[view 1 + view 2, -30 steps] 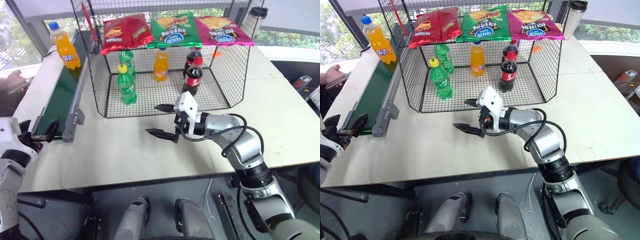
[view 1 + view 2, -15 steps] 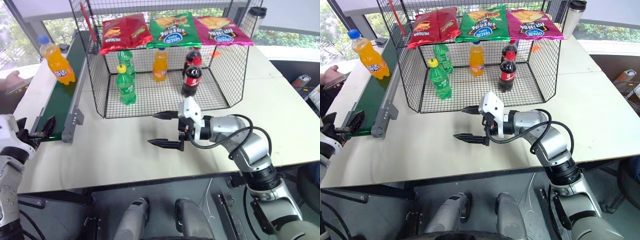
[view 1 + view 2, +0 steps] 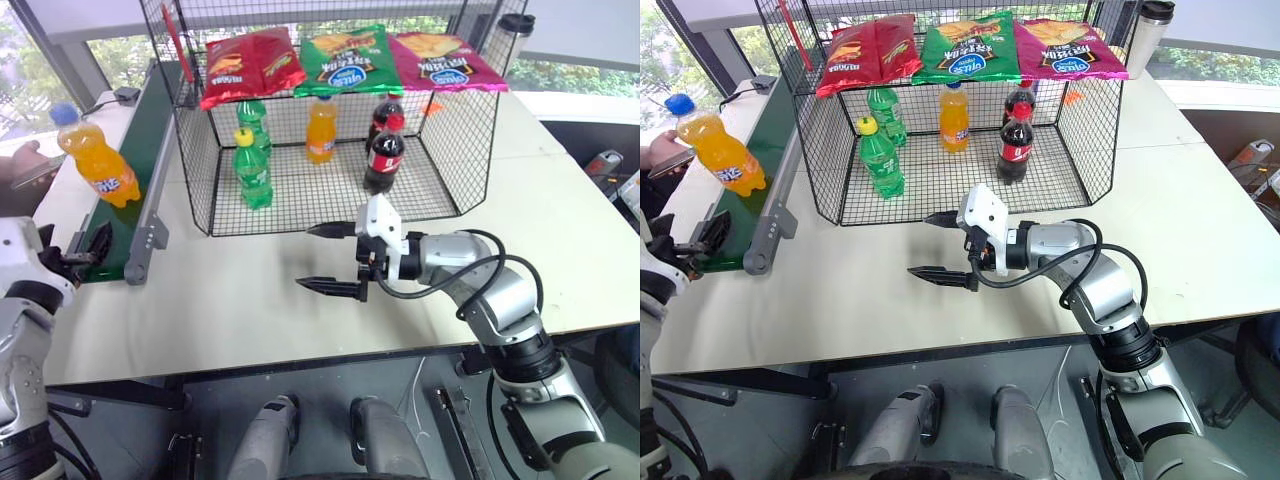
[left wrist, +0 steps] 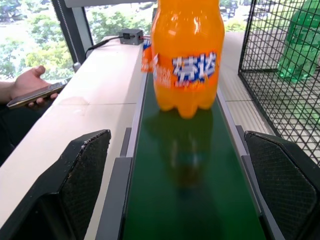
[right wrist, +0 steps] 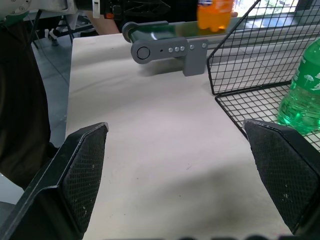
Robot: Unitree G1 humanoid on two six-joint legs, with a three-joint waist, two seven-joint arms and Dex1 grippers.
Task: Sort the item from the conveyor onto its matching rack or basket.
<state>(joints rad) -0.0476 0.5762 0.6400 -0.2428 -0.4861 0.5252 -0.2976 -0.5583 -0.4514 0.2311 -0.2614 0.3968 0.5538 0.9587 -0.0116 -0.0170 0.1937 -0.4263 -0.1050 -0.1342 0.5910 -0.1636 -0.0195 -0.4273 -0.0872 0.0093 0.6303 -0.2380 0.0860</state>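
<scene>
1. The orange soda bottle [image 3: 92, 166] stands upright on the green conveyor [image 4: 192, 200], just ahead of the left hand [image 3: 78, 254], whose fingers are spread wide and empty.
2. The right hand [image 3: 330, 258], likewise released, hovers over the bench [image 3: 250, 310] before the wire cage [image 3: 455, 130], well apart from the bottle.

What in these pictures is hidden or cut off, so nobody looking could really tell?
- Orange soda bottle: cap cut off by the left wrist view's top edge.
- Cola bottles: labels too small behind the wire cage mesh.
- Person's hand: the phone it holds shows no screen.
</scene>
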